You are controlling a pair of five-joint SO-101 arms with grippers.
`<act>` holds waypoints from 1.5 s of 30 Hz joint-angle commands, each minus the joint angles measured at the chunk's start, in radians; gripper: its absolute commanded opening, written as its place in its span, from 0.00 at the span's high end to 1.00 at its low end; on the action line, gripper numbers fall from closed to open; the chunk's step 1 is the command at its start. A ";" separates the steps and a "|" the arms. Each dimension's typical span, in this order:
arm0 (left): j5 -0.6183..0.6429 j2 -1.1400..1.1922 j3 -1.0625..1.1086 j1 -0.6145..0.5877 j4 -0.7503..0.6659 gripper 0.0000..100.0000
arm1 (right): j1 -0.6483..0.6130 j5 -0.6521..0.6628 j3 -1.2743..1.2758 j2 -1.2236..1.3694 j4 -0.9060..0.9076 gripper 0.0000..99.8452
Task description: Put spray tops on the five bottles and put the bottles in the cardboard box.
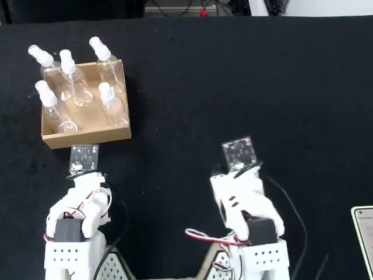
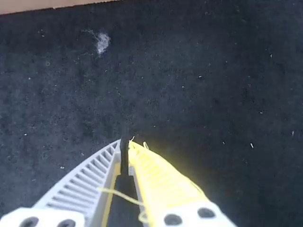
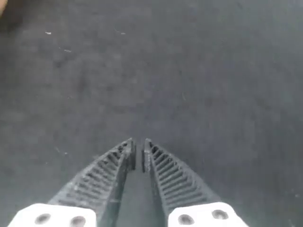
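Plainly five bottles [image 1: 81, 93], each with white spray top [image 1: 67, 59], upright inside one cardboard box [image 1: 87, 137]; left gripper [image 2: 126, 144], right gripper [image 3: 139, 145] both closed, empty.

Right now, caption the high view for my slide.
Five spray-topped bottles stand in the cardboard box; left arm and right arm sit folded at the table.
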 commanded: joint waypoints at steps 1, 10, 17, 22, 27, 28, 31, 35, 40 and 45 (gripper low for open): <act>-0.008 -0.008 0.008 -0.008 0.017 0.97 | 0.063 0.008 -0.001 -0.097 0.158 0.97; -0.008 -0.008 0.008 -0.008 0.017 0.97 | 0.068 0.006 -0.002 -0.097 0.252 0.97; -0.008 -0.008 0.008 -0.008 0.015 0.97 | 0.069 0.006 -0.002 -0.097 0.252 0.97; -0.008 -0.008 0.008 -0.008 0.015 0.97 | 0.069 0.006 -0.002 -0.097 0.252 0.97; -0.008 -0.008 0.008 -0.008 0.015 0.97 | 0.069 0.006 -0.002 -0.097 0.252 0.97; -0.008 -0.008 0.008 -0.008 0.015 0.97 | 0.069 0.006 -0.002 -0.097 0.252 0.97; -0.008 -0.008 0.008 -0.008 0.015 0.97 | 0.069 0.006 -0.002 -0.097 0.252 0.97; -0.008 -0.008 0.008 -0.008 0.015 0.97 | 0.069 0.006 -0.002 -0.097 0.252 0.97; -0.008 -0.008 0.008 -0.008 0.015 0.97 | 0.069 0.006 -0.002 -0.097 0.252 0.97; -0.008 -0.008 0.008 -0.008 0.015 0.97 | 0.069 0.006 -0.002 -0.097 0.252 0.97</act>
